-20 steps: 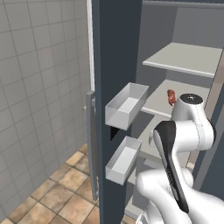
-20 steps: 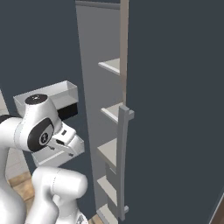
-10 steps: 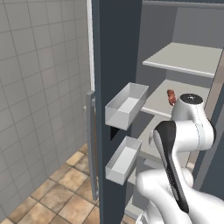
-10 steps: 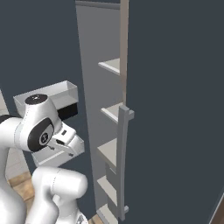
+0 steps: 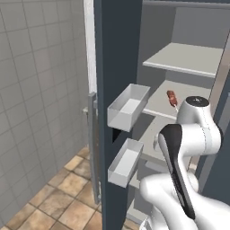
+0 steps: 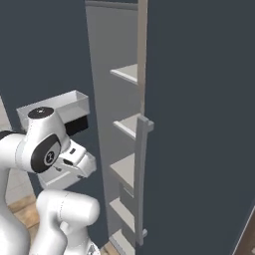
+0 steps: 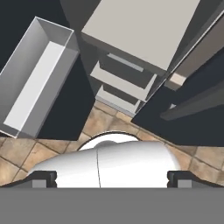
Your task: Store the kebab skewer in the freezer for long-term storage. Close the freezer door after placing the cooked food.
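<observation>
The kebab skewer (image 5: 172, 98) lies on a pale grey inner shelf (image 5: 168, 101) of the freezer (image 5: 188, 54), the second shelf from the top in the left base view. Its reddish-brown meat chunks are at the end farther in, and the pale stick points toward the shelf's front edge. It lies free, well apart from the fingers.

The freezer door (image 5: 117, 63) stands open, seen edge-on in the left base view. Two grey inner bins are mounted on its inner face: an upper bin (image 5: 128, 107) and a lower bin (image 5: 126, 161). The long grey vertical handle (image 5: 93, 148) runs down its outer side, next to the tiled wall (image 5: 40, 90).

In the right base view the second slate-blue door (image 6: 199, 124) is shut; its grey handle (image 6: 142, 179) runs along its left edge. The stacked shelf edges (image 6: 127, 124) show in the gap beside it.

The white arm (image 5: 188, 148) is folded up in front of the open compartment, its upper joint just below the level of the skewer's shelf.

In the hand view the camera looks down past a door bin (image 7: 37, 78) and the lower shelves (image 7: 127, 83) to the tiled floor (image 7: 118, 124). The fingers (image 7: 43, 177) appear at the lower corners, set wide apart, with nothing between them.
</observation>
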